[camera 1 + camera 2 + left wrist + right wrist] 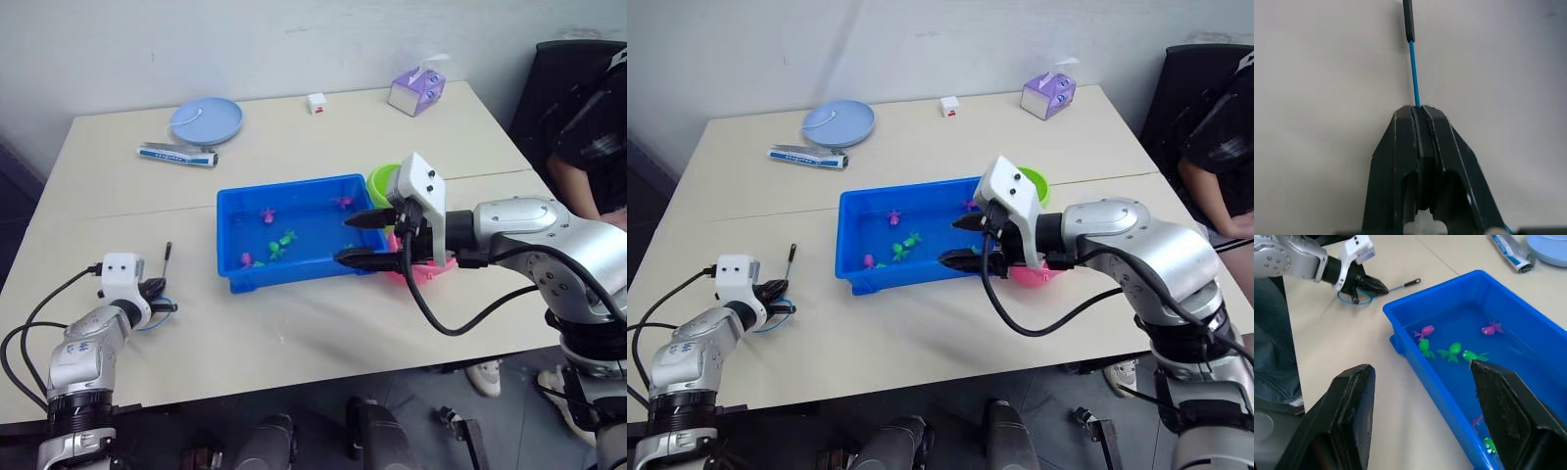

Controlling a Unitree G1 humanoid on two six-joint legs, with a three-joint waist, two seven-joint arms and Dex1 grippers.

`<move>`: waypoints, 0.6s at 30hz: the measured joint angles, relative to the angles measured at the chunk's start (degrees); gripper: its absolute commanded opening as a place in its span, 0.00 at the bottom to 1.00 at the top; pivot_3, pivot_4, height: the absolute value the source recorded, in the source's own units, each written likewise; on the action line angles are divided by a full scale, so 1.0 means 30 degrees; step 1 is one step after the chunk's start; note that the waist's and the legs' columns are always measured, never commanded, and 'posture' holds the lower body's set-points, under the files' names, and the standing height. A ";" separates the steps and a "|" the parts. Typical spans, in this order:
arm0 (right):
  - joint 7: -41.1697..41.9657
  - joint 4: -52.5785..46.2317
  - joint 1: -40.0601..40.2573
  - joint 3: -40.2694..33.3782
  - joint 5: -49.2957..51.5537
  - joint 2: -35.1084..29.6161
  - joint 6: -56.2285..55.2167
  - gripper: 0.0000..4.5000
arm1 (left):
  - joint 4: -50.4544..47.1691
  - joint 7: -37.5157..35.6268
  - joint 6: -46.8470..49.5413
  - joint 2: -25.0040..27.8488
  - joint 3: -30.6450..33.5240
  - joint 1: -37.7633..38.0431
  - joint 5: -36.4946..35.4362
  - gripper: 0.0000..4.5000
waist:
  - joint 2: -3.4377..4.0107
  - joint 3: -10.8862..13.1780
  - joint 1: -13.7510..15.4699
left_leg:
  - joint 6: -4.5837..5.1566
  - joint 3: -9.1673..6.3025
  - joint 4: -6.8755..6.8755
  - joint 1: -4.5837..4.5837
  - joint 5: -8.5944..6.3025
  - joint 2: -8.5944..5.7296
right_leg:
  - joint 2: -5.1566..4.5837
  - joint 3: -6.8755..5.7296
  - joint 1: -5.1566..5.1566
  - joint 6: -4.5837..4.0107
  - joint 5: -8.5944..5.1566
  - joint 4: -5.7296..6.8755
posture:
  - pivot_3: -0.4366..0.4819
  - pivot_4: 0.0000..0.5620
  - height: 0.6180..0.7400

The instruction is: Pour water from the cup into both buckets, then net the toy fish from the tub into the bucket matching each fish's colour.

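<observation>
The left gripper [1418,110] has its fingers [1396,147] pressed together on the thin blue shaft of the net [162,284], which is being lifted just off the surface [294,333]. From the grip, the dark handle tip [168,252] runs away from the robot, and the blue hoop [1354,297] sits by the wrist, so the net's long axis lies roughly front to back. Bare surface lies all round this gripper, and the tub is well apart to its right.

The right gripper [367,240] hovers with its fingers [1508,416] spread wide and holding nothing, over the tub's [235,279] right end; one finger is above the water, the other near the front rim. The tub's long axis runs left to right, its front edge near the middle of the surface. Toy fish [284,238], pink and green, float scattered inside.

The green bucket [380,179] and pink bucket [1029,276] stand just beside the tub's right end, behind the right arm. Toward the far edge lie a pale-blue plate [207,119], a tube [177,154], a small white box [316,102] and a tissue box [416,91].
</observation>
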 measured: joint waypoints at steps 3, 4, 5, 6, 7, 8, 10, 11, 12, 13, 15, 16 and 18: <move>-0.0240 0.0128 -0.0310 -0.0103 -0.0113 0.0317 -0.0067 0.96 | -0.1102 -0.0857 -0.0125 0.0363 -0.0170 -0.1199 -0.0317 0.00 | -0.0008 0.0003 -0.0016 | -0.0001 -0.0003 0.0000 -0.0006 0.0000 -0.0003 | 0.0000 -0.0008 -0.0002 0.0000 0.0000 -0.0003 | 0.48 0.27 1.00; -0.0297 0.0161 -0.0395 -0.0117 -0.0167 0.0417 -0.0166 0.96 | -0.1410 -0.1131 -0.0072 0.0533 -0.0262 -0.1653 -0.0437 0.00 | -0.0009 0.0002 -0.0016 | -0.0001 -0.0003 0.0000 -0.0005 0.0000 -0.0003 | 0.0000 -0.0007 -0.0001 0.0000 0.0000 -0.0004 | 0.48 0.27 1.00; -0.0344 0.0184 -0.0468 -0.0160 -0.0282 0.0516 -0.0356 0.96 | -0.1865 -0.1463 0.0041 0.0691 -0.0388 -0.2346 -0.0630 0.00 | -0.0009 0.0002 -0.0007 | -0.0001 -0.0005 0.0001 -0.0007 0.0000 -0.0006 | -0.0002 -0.0008 -0.0001 0.0000 0.0000 -0.0005 | 0.48 0.27 1.00; -0.0367 0.0300 -0.0565 -0.0198 -0.0363 0.0627 -0.0416 0.96 | -0.2218 -0.1799 0.0170 0.0783 -0.0588 -0.3099 -0.0804 0.00 | -0.0011 0.0001 0.0001 | 0.0000 -0.0005 0.0004 -0.0006 0.0000 -0.0010 | -0.0004 -0.0013 0.0001 0.0000 0.0000 -0.0004 | 0.48 0.27 1.00; -0.0376 0.0390 -0.0617 -0.0206 -0.0421 0.0671 -0.0477 0.96 | -0.2553 -0.2123 0.0329 0.0801 -0.0766 -0.3756 -0.1021 0.00 | -0.0012 0.0001 0.0000 | 0.0000 -0.0003 0.0005 -0.0008 0.0000 -0.0013 | -0.0005 -0.0015 0.0000 0.0001 0.0000 -0.0007 | 0.48 0.27 1.00; -0.0352 0.0450 -0.0629 -0.0206 -0.0525 0.0688 -0.0610 0.96 | -0.2831 -0.2515 0.0463 0.0807 -0.1046 -0.4425 -0.1315 0.00 | -0.0012 0.0000 -0.0008 | 0.0001 -0.0003 0.0007 -0.0009 0.0000 -0.0016 | -0.0006 -0.0016 0.0002 0.0001 0.0000 -0.0006 | 0.48 0.27 1.00; -0.0234 0.0548 -0.0682 -0.0195 -0.0773 0.0692 -0.0865 0.96 | -0.3393 -0.3299 0.0631 0.0834 -0.1712 -0.5388 -0.1627 0.00 | -0.0012 0.0000 -0.0050 | 0.0001 0.0001 0.0008 -0.0009 -0.0001 -0.0016 | -0.0006 -0.0023 -0.0001 0.0001 0.0001 -0.0008 | 0.48 0.27 1.00; -0.0084 0.0609 -0.0720 -0.0185 -0.0934 0.0684 -0.1109 0.96 | -0.3515 -0.3825 0.0762 0.0848 -0.2081 -0.5934 -0.1881 0.00 | -0.0012 0.0001 -0.0061 | 0.0001 0.0001 0.0007 -0.0009 -0.0001 -0.0015 | -0.0003 -0.0026 -0.0005 0.0001 0.0001 -0.0008 | 0.48 0.27 1.00; -0.0010 0.0625 -0.0759 -0.0170 -0.1014 0.0683 -0.1213 0.96 | -0.3612 -0.4117 0.0818 0.0857 -0.2308 -0.6175 -0.2062 0.00 | -0.0012 0.0000 -0.0110 | 0.0000 0.0006 0.0007 -0.0009 -0.0001 -0.0012 | 0.0002 -0.0030 -0.0010 0.0001 0.0000 -0.0009 | 0.48 0.27 1.00; 0.0127 0.0643 -0.0781 -0.0167 -0.1188 0.0656 -0.1333 0.96 | -0.3765 -0.4585 0.0950 0.0864 -0.2575 -0.6446 -0.2239 0.00 | -0.0012 0.0000 -0.0219 | -0.0001 0.0012 0.0001 -0.0008 -0.0002 -0.0008 | 0.0004 -0.0030 -0.0016 0.0001 0.0000 -0.0005 | 0.48 0.27 1.00; 0.0520 0.0759 -0.0801 0.0000 -0.1671 0.0453 -0.1856 0.96 | -0.3921 -0.5634 0.1094 0.1046 -0.3215 -0.6802 -0.2458 0.00 | -0.0012 0.0001 -0.0365 | -0.0003 0.0009 -0.0001 -0.0009 -0.0002 0.0001 | 0.0010 -0.0029 -0.0021 0.0001 0.0000 -0.0003 | 0.48 0.27 1.00; 0.0840 0.0793 -0.0810 0.0189 -0.2048 0.0222 -0.2225 0.96 | -0.4022 -0.6315 0.1156 0.1261 -0.3693 -0.7038 -0.2647 0.00 | -0.0013 0.0001 -0.0411 | -0.0003 0.0007 -0.0001 -0.0011 -0.0002 0.0000 | 0.0009 -0.0029 -0.0022 0.0001 0.0000 -0.0002 | 0.48 0.27 1.00; 0.1348 0.0900 -0.0812 0.0270 -0.2564 0.0003 -0.2851 0.96 | -0.4215 -0.7407 0.1151 0.1577 -0.4269 -0.7432 -0.2872 0.00 | -0.0013 0.0001 -0.0478 | -0.0003 0.0008 0.0000 -0.0011 -0.0002 -0.0003 | 0.0007 -0.0028 -0.0020 0.0001 0.0000 -0.0005 | 0.48 0.27 1.00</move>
